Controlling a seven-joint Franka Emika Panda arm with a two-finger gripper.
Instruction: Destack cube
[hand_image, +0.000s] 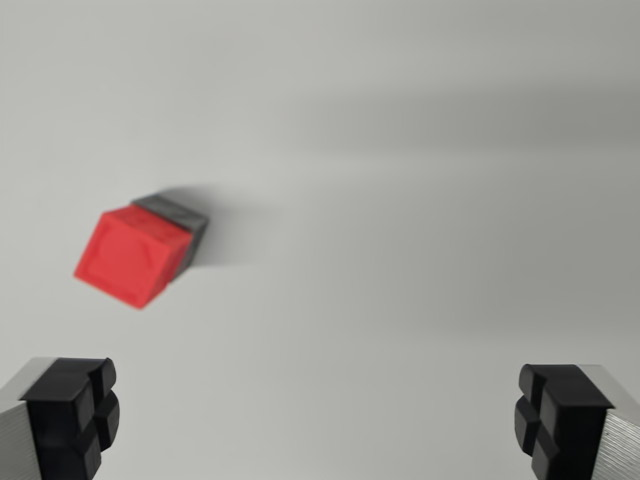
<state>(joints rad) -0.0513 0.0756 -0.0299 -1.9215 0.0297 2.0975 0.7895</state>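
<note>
A red cube (130, 255) sits on top of a grey cube (182, 218), of which only the far edge and a side show behind it. The stack stands on a pale grey surface in the wrist view's left half. My gripper (315, 420) is open, its two black fingertips (70, 415) at the bottom corners of the wrist view. Nothing lies between them. The stack is above and to the left of the gap between the fingers, well apart from both.
A plain light grey tabletop (420, 200) fills the view, crossed by soft shadow bands toward the upper right. No other objects show.
</note>
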